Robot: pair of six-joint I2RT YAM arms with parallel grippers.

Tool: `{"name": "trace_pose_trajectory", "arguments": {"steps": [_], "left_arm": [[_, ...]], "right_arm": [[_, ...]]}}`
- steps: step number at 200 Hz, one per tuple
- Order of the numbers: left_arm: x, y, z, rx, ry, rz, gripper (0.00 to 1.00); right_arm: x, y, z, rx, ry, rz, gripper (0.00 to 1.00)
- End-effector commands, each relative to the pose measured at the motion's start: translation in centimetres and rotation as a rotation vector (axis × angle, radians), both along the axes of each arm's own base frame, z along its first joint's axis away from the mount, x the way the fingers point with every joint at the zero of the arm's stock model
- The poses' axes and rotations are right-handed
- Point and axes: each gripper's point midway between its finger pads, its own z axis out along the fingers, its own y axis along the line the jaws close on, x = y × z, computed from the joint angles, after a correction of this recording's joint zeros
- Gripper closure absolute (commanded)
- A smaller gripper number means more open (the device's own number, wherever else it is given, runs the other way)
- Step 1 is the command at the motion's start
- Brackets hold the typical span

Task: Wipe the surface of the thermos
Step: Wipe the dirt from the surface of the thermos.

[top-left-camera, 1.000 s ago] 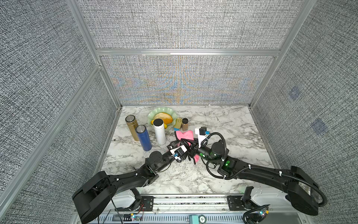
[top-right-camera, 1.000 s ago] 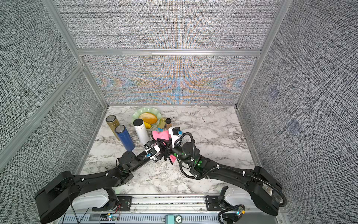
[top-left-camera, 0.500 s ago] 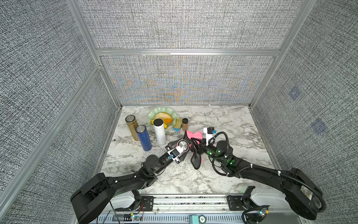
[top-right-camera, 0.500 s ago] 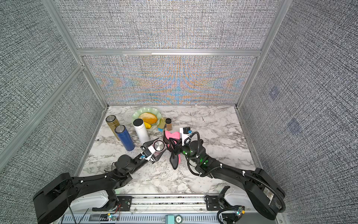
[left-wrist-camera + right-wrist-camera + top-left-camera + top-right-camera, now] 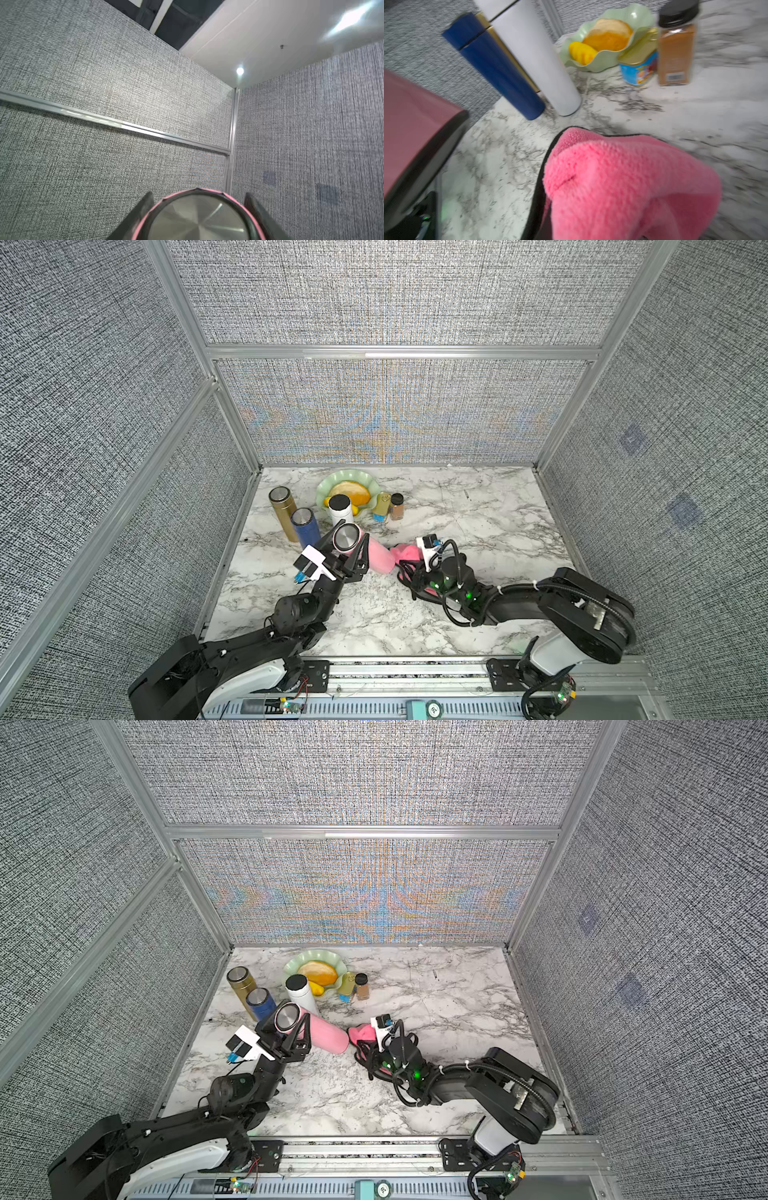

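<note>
Four thermoses: the gold thermos (image 5: 282,506), blue thermos (image 5: 305,526) and white thermos (image 5: 341,510) stand upright at rear left. The pink thermos (image 5: 376,556) is tilted, steel lid up, clamped in the left gripper (image 5: 348,540) just in front of them. One green dish (image 5: 324,489), one can (image 5: 381,507) and one spice jar (image 5: 397,506) follow. The right gripper (image 5: 409,568) is closed on one pink cloth (image 5: 405,551), just beside the pink thermos's base.

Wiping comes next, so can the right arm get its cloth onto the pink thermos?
Probably yes: the left pincer holds the pink thermos by its lid end, its base facing the pink cloth, nothing between.
</note>
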Motion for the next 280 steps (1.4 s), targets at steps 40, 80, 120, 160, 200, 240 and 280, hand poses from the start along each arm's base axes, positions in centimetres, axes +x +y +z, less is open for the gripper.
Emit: {"name": "trace_pose_trajectory", "arguments": {"steps": [40, 80, 120, 160, 200, 240, 280], "left_arm": [[-1.7, 2.8, 3.0, -0.229, -0.012, -0.105, 1.00], [-1.7, 2.7, 2.8, -0.223, -0.014, -0.101, 1.00], [-1.5, 2.6, 2.8, -0.239, -0.012, -0.108, 1.00], [-1.1, 2.0, 2.7, -0.225, -0.006, -0.106, 1.00], [-1.2, 2.7, 2.6, -0.229, -0.038, -0.056, 1.00], [-1.3, 1.5, 3.0, -0.197, -0.052, -0.092, 1.00], [-1.3, 1.4, 2.9, -0.184, -0.067, -0.083, 1.00]], "right_arm": [[-1.5, 0.3, 6.7, 0.245, -0.193, 0.068, 1.00], [-5.3, 2.6, 7.5, 0.325, -0.235, 0.203, 1.00], [-5.2, 1.8, 8.8, 0.319, -0.278, 0.186, 1.00], [-6.6, 3.1, 8.6, 0.308, -0.270, 0.211, 1.00], [-6.3, 2.5, 8.8, 0.288, -0.303, 0.175, 1.00], [-5.4, 2.1, 8.7, 0.235, -0.301, 0.140, 1.00], [-6.5, 2.4, 8.8, 0.222, -0.329, 0.136, 1.00]]}}
